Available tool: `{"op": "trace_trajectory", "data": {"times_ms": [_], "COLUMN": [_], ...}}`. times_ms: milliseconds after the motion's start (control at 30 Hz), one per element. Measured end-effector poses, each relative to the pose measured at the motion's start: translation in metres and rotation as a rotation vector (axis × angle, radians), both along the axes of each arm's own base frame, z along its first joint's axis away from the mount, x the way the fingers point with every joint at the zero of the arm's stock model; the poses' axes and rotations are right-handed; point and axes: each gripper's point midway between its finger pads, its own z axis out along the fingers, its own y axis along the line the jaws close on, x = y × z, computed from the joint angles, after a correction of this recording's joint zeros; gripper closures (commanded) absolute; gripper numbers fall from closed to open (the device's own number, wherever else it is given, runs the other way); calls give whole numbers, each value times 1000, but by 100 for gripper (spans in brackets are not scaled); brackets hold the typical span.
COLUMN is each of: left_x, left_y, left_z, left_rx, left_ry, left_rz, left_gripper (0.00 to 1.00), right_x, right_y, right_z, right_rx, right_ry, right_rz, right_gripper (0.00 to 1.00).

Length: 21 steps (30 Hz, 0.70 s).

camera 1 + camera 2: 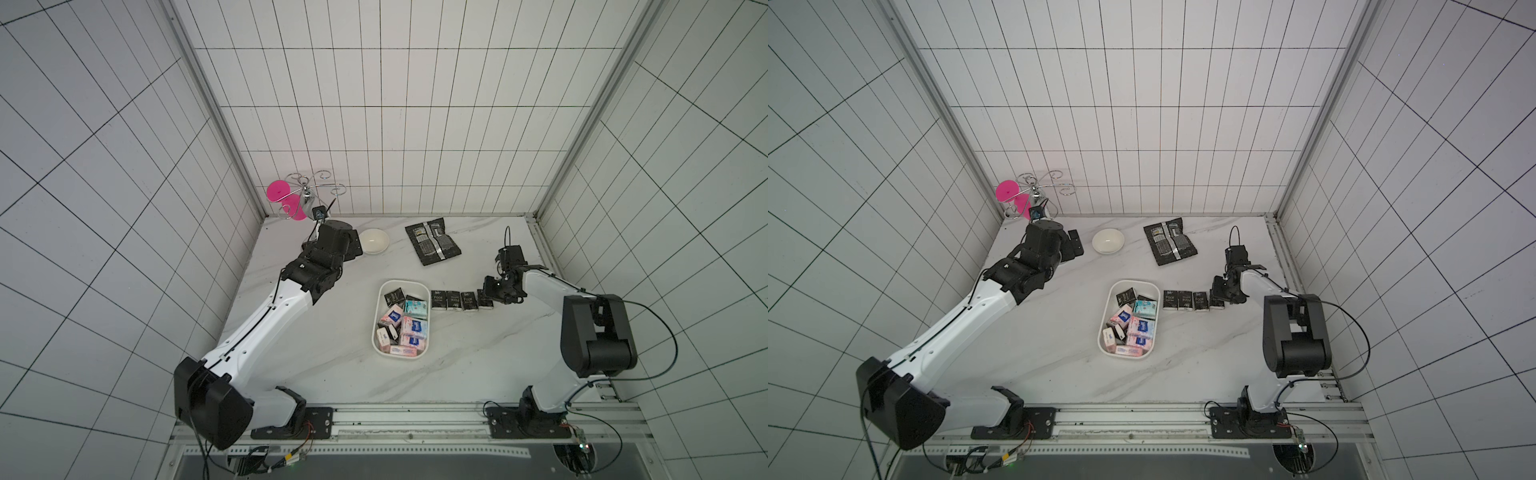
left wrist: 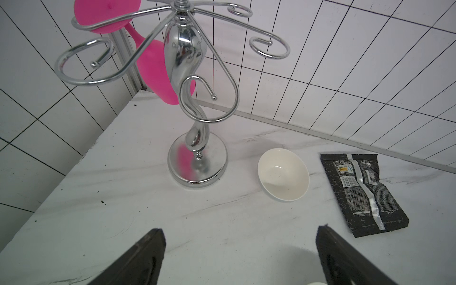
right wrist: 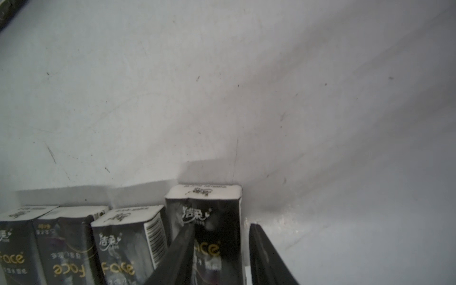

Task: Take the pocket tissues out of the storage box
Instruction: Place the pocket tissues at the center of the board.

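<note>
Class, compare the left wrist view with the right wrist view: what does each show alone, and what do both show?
Only the left wrist view: a chrome stand with a pink cup hanging on it, a white bowl, a black foil pouch, tiled walls and the open left gripper.
Only the right wrist view: four black tissue packets in a row, with the right gripper at the end packet, jaws apart.
Both: the white marbled table, each with its own arm's gripper.

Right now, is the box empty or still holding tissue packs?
Still holding packs: the box has pink-white and black ones and a teal pack inside. Four black packs sit in a row outside, beside it.
</note>
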Motion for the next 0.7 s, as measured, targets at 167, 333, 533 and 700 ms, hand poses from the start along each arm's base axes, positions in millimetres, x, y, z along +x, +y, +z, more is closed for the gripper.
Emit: {"op": "trace_trajectory", "data": {"times_ms": [167,333,533,700], "left_x": [0,0,0,0], "left_y": [0,0,0,0], "left_z": [1,1,1,1], "left_rx": [-2,-1,-1,-1], "left_ry": [-5,-5,-5,-6], "left_rz": [-1,-1,-2,-2], "left_gripper": [1,1,1,1], "right_x": [-2,-3,-6,-9], "right_y": [1,2,6,13], "right_z": [-2,-2,-3,-3], "right_rx": [3,2,-1,-8], "right_ry": [11,13,21,25], "right_rz": [11,22,42,76], "right_gripper": [65,65,66,67]}}
